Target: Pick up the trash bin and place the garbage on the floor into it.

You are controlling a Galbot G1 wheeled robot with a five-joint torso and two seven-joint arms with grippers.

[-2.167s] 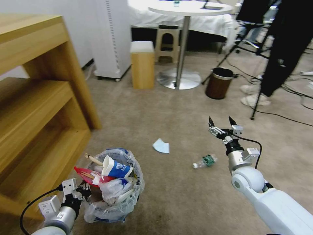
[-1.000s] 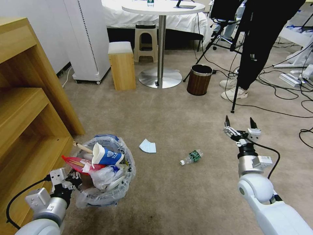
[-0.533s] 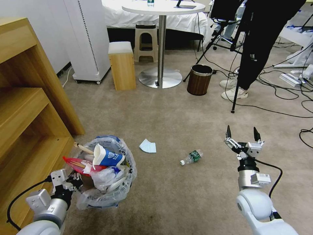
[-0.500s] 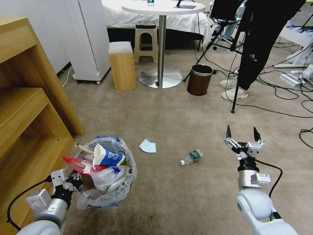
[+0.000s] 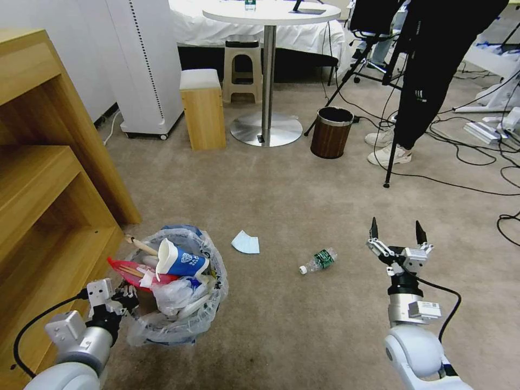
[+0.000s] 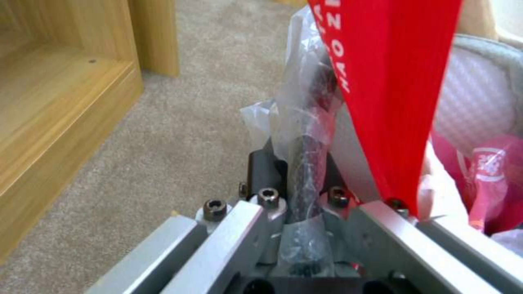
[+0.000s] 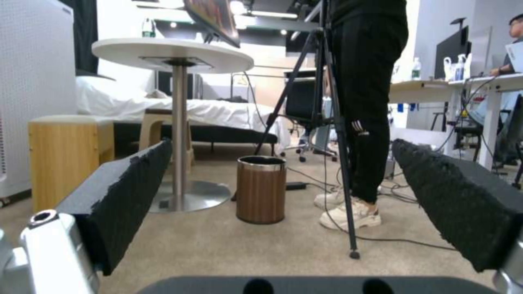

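My left fingers (image 5: 123, 297) are clamped on the rim of the trash bin (image 5: 176, 300), pinching the crinkled liner and the dark rim together, as the left wrist view shows with the rim (image 6: 305, 163) running straight between them. The bin hangs at my left, beside the wooden shelf unit (image 5: 49, 179), and it is already well filled: a blue and white paper cup (image 5: 181, 261), a red wrapper (image 5: 127, 271), a wooden stick (image 5: 142, 246) and crumpled white plastic poke out of the top. So most of the collecting looks done. What I judge is left lies on the carpet (image 5: 281, 184) ahead: a pale blue paper (image 5: 246, 243) just beyond the bin, and a clear bottle (image 5: 318, 260) with a green label, lying on its side between the bin and my right arm.

My right fingers (image 5: 395, 236) are spread wide and hold nothing; they point forward over the carpet to the right of the bottle, and between them the right wrist view looks out at the brown wood-grain bin (image 7: 261, 188), which is not my bin.

Compared with half a second ago, my right arm has sunk lower and drawn slightly toward the bottle, the fingers spread as wide as before. The bin, the paper and the bottle sit where they were, and the camera has stopped swinging
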